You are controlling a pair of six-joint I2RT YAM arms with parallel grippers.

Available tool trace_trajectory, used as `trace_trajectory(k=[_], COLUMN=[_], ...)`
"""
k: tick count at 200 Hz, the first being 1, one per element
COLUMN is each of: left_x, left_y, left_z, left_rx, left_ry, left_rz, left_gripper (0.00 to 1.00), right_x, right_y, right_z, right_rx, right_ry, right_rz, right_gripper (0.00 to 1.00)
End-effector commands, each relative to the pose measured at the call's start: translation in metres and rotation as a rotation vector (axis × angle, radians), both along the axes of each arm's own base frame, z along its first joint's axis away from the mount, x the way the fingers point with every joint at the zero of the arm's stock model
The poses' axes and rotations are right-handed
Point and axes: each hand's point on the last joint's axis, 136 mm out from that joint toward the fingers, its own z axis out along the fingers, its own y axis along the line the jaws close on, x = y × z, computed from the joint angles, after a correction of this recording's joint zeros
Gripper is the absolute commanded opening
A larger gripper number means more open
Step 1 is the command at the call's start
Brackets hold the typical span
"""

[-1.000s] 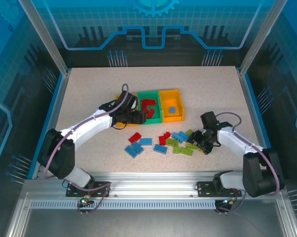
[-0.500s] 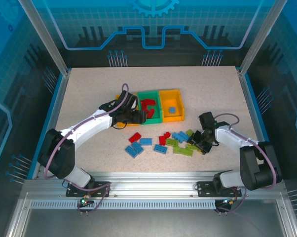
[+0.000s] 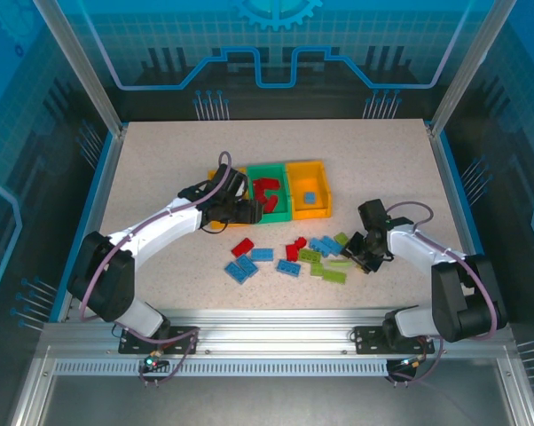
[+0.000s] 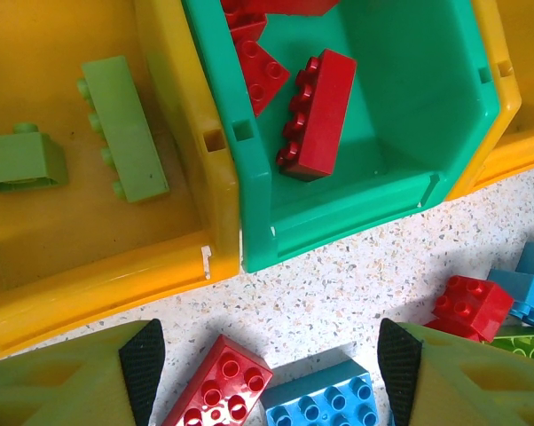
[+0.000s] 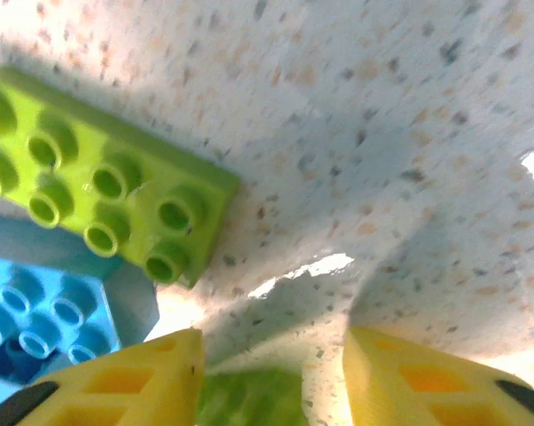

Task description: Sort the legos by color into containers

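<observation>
Gently now — your right gripper (image 5: 271,348) stands half-open astride a lime brick (image 5: 249,395) at 3 o'clock of the loose legos (image 3: 294,257), grip unclear — so close squarely on its sides, then lift toward the lime-holding yellow bin (image 4: 174,133) at 10 o'clock.

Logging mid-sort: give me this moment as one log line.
left gripper: open, empty, near green bin | right gripper: open, astride lime brick | sorting: unfinished
</observation>
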Motion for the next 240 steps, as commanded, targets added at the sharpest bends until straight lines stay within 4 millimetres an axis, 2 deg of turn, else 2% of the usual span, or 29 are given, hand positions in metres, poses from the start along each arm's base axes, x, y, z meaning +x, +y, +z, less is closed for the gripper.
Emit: trace_trajectory(k=[1,40,88,107,142,167,182,193,215,240], left_x=[-0.003,-0.004,-0.004,-0.005,-0.008,-0.012,-0.015,-0.016,-0.02,-0.025], left_y=[0.005,0.007,0.006,0.006,0.007,0.012,0.014,0.017,0.022,0.026], left_z=[0.004,0.004,0.005,0.004,0.001,-0.002,-0.004,-0.007,-0.01,-0.009], left_rx=[0.009,0.015,0.008,0.004,-0.007,0.005,0.009,0.01,-0.006,-0.029], left_ry=[-0.017,-0.017,-0.017,-0.017,-0.003,0.005,0.011,0.015,0.022,0.015], left_rz=[0.008,0.009,0.015,0.016,0.028,0.048,0.059,0.078,0.113,0.138], left_gripper=[0.69,0.69,0.69,0.69,0.69,0.83,0.89,0.98,0.99,0.99], right_x=[0.005,0.002,0.002,0.0,-0.007,-0.022,-0.031,-0.041,-0.064,-0.08], right_y=[-0.014,-0.028,-0.024,-0.022,-0.003,0.01,0.02,0.03,0.044,0.059], right_z=[0.002,0.003,0.013,0.019,0.031,0.039,0.044,0.046,0.044,0.035], right_rx=[-0.041,-0.059,-0.04,-0.034,-0.07,-0.096,-0.098,-0.093,-0.128,-0.15], right_ry=[-0.006,0.005,-0.03,-0.044,-0.094,-0.112,-0.138,-0.146,-0.129,-0.112], right_rz=[-0.024,-0.031,0.0,0.029,0.18,0.281,0.335,0.383,0.485,0.579], right_gripper=[0.43,0.43,0.44,0.49,0.64,0.83,0.86,0.88,0.92,0.94])
